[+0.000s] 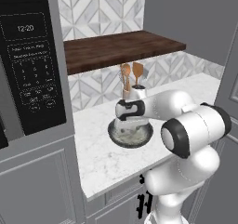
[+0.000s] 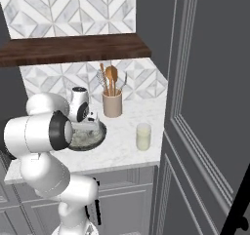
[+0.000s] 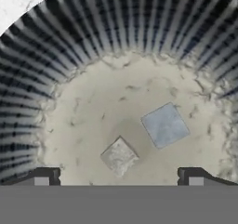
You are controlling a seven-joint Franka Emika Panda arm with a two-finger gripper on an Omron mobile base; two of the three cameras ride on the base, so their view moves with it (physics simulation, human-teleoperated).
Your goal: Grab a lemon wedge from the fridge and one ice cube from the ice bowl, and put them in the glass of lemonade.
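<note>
The ice bowl (image 1: 139, 139) (image 2: 95, 140) (image 3: 69, 46) sits on the white marble counter, dark ribbed wall around a pale speckled floor. Two ice cubes lie in it: a bluish-grey one (image 3: 165, 124) and a paler speckled one (image 3: 119, 156). My gripper (image 1: 130, 124) (image 2: 91, 122) (image 3: 118, 177) points straight down into the bowl, open, with nothing between its fingers; the speckled cube lies just ahead of the gap. The glass of lemonade (image 2: 143, 136) stands to the right of the bowl, near the counter's front edge. The fridge and the lemon wedge are out of view.
A beige crock (image 2: 112, 105) (image 1: 126, 92) with wooden utensils stands behind the bowl by the tiled wall. A dark wooden shelf (image 1: 116, 49) hangs above the counter. A black oven panel (image 1: 30, 65) flanks the left, and a tall dark panelled door (image 2: 205, 107) the right.
</note>
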